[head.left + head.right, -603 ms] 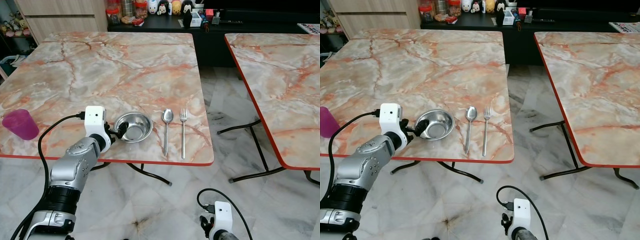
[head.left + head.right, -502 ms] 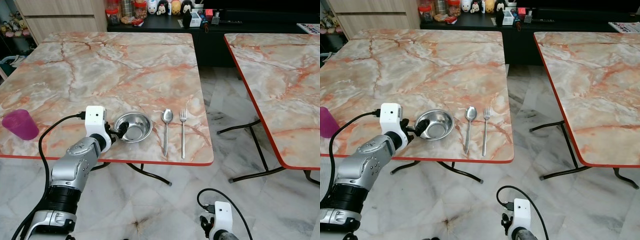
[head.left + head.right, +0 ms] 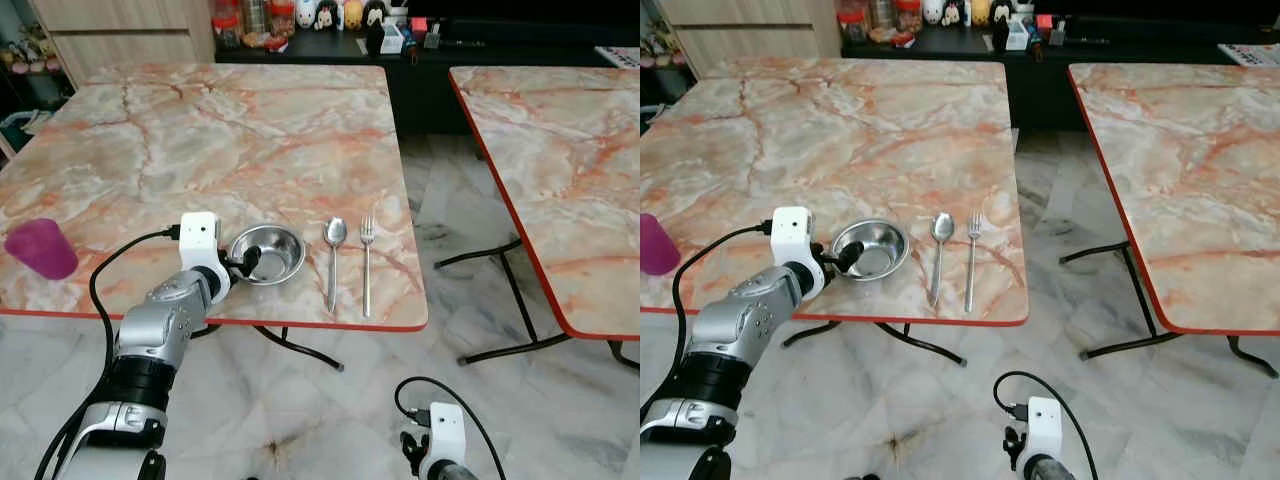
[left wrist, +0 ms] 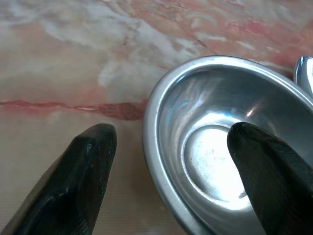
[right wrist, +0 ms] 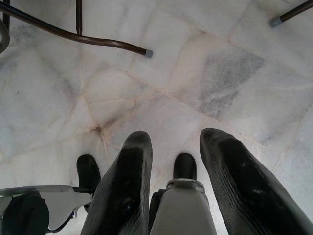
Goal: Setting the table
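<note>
A steel bowl (image 3: pixel 270 254) sits near the front edge of the marble table (image 3: pixel 240 140). To its right lie a spoon (image 3: pixel 333 256) and a fork (image 3: pixel 366 262), side by side. My left gripper (image 3: pixel 243 265) is open at the bowl's left rim (image 4: pixel 161 98): one finger (image 4: pixel 85 161) rests outside on the tabletop and the other (image 4: pixel 264 161) is inside the bowl. A purple cup (image 3: pixel 40 247) stands at the table's left front. My right gripper (image 5: pixel 177 137) hangs open over the floor, holding nothing.
A second marble table (image 3: pixel 560 150) stands to the right across a gap of tiled floor (image 3: pixel 450 250). A dark cabinet (image 3: pixel 330 20) with jars and figurines runs along the back. Folding table legs (image 3: pixel 300 350) reach out under the front edge.
My left wrist has shifted slightly to the right, toward the bowl. The bowl, spoon and fork have stayed where they were.
</note>
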